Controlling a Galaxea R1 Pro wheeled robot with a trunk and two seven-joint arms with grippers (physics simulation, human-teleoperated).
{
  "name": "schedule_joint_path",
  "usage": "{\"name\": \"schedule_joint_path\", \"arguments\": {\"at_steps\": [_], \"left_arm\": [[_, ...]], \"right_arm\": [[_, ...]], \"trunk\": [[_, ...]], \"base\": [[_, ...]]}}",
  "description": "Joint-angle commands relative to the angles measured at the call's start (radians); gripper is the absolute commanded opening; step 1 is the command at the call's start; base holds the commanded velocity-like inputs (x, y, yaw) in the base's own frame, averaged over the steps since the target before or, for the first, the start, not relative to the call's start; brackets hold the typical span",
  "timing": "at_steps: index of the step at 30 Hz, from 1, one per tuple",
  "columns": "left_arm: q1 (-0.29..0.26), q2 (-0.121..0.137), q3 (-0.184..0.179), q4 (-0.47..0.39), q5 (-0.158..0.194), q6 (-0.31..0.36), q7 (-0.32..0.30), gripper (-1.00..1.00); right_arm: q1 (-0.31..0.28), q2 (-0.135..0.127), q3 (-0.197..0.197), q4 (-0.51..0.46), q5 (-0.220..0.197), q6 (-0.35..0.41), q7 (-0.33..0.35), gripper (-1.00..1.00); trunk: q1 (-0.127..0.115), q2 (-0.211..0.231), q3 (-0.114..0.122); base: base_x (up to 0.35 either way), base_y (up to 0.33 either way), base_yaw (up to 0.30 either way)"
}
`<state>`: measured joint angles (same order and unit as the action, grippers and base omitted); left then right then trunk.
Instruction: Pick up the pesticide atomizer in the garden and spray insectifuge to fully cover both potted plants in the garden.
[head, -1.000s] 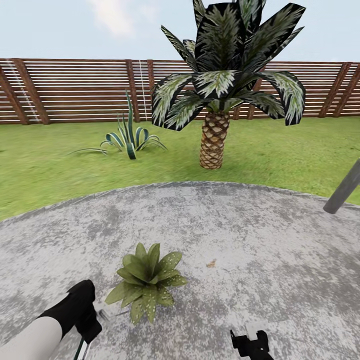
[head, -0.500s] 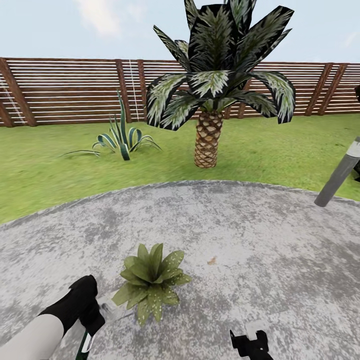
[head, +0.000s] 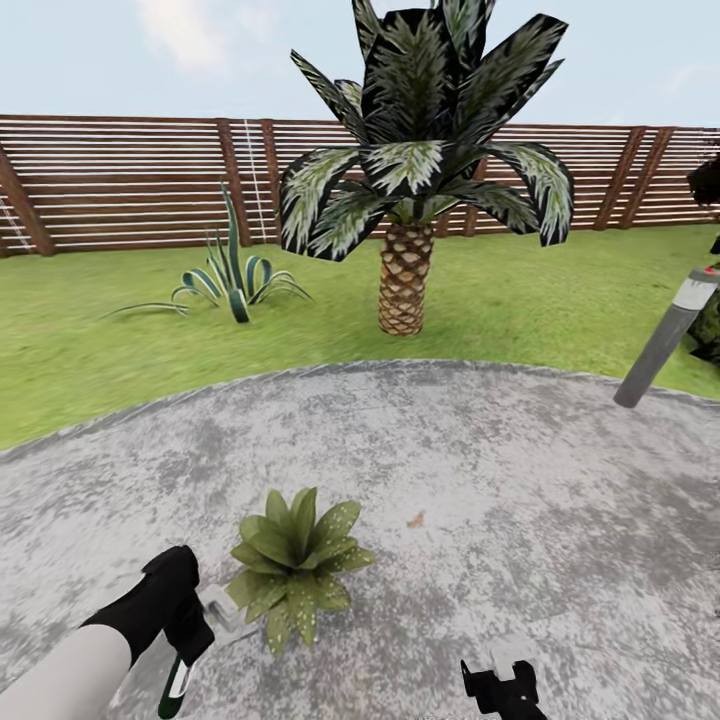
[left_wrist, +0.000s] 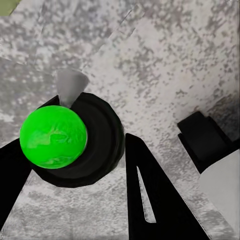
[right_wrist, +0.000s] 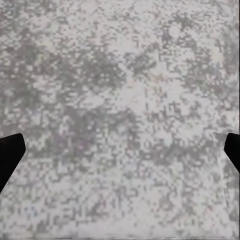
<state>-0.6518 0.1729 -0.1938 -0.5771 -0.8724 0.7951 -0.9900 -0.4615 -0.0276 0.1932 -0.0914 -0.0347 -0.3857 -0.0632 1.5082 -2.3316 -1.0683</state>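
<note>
Camera swings right, left gripper (head: 190, 650) creeping closer to the potted plant (head: 292, 570) on the patio (head: 480, 460), jaws clamped on the atomizer (left_wrist: 75, 142). Palm (head: 405, 270) and post (head: 665, 340) stand beyond; right gripper (head: 497, 688) jaws apart.

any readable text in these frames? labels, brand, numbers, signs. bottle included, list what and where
None readable in any view.
pesticide atomizer in the left gripper: plain green and dark surfaces, no label visible.
potted plant: no tag.
fence, grey post and patio: no sign or marking.
right gripper: black fingertips, no print.
</note>
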Motion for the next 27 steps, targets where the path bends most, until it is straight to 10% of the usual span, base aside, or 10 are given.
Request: {"name": "schedule_joint_path", "arguments": {"at_steps": [1, 11, 27], "left_arm": [[-0.003, 0.001, -0.004, -0.002, -0.007, 0.005, -0.009, -1.0], [-0.096, 0.02, -0.009, -0.001, -0.013, 0.007, -0.111, -1.0], [-0.092, 0.011, -0.064, 0.001, -0.01, 0.012, -0.114, -1.0]], "right_arm": [[-0.001, 0.0, 0.009, 0.001, -0.004, -0.002, -0.005, 1.0], [0.0, 0.0, 0.009, 0.001, -0.004, -0.002, -0.006, 1.0], [-0.001, 0.0, 0.009, 0.001, -0.004, -0.002, -0.006, 1.0]], "trunk": [[0.0, 0.0, -0.001], [0.0, 0.0, -0.001], [0.0, 0.0, -0.001]], "base": [[0.0, 0.0, -0.289], [0.0, 0.0, -0.171], [-0.091, 0.186, -0.001]]}}
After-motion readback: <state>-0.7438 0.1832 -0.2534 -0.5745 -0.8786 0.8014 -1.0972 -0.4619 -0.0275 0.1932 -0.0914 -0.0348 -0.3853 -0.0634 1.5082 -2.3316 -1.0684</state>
